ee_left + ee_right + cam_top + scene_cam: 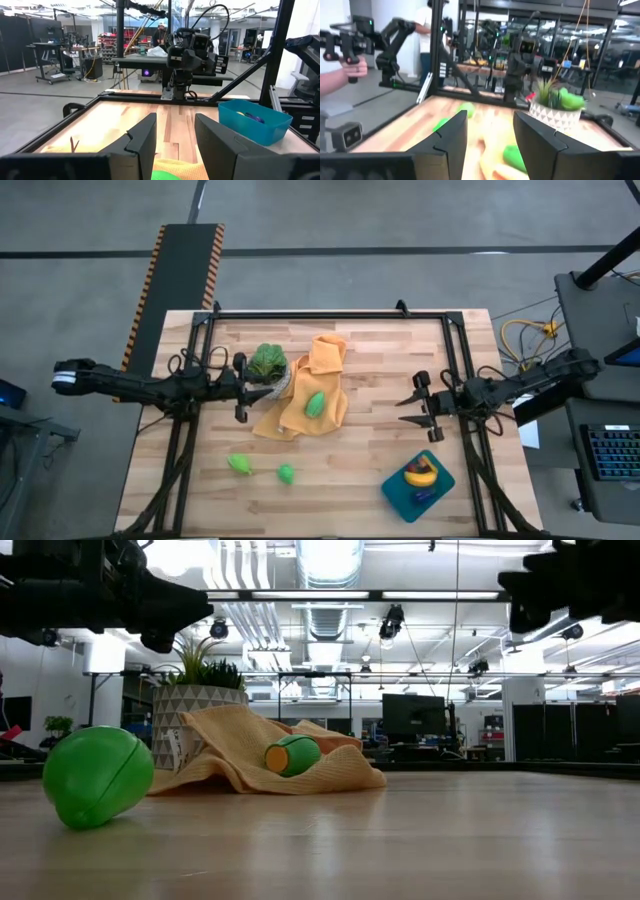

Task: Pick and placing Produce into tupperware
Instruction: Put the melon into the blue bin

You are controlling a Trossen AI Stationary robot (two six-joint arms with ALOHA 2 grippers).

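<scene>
High view: the tupperware point(417, 485) sits at the lower right of the tabletop point(370, 440), already holding a yellow banana point(420, 473) and a dark purple piece, probably the eggplant. Three green pieces remain outside it: one point(315, 404) lies on the orange cloth point(300, 395) at centre, two more, point(239, 464) and point(286, 474), at lower left. The left hand point(243, 391) hovers at centre left beside the potted plant point(268, 363), apparently aimed toward the cloth piece; the right hand point(416, 407) hangs at centre right, above the container's side, both with fingers apart and empty.

Low view: a green piece point(98, 776) fills the lower left; the cloth piece point(292, 755) shows an orange end. Both arms are cut off along the top edge, and the container is out of frame.

Left wrist view: the left hand's fingers point(145, 140) stand spread with nothing between; a sliver of green shows at the bottom edge.

Right wrist view: the fingers point(452, 135) are parted and empty; blur makes the green pieces beyond hard to tell apart. A person's hand shows at far left.
</scene>
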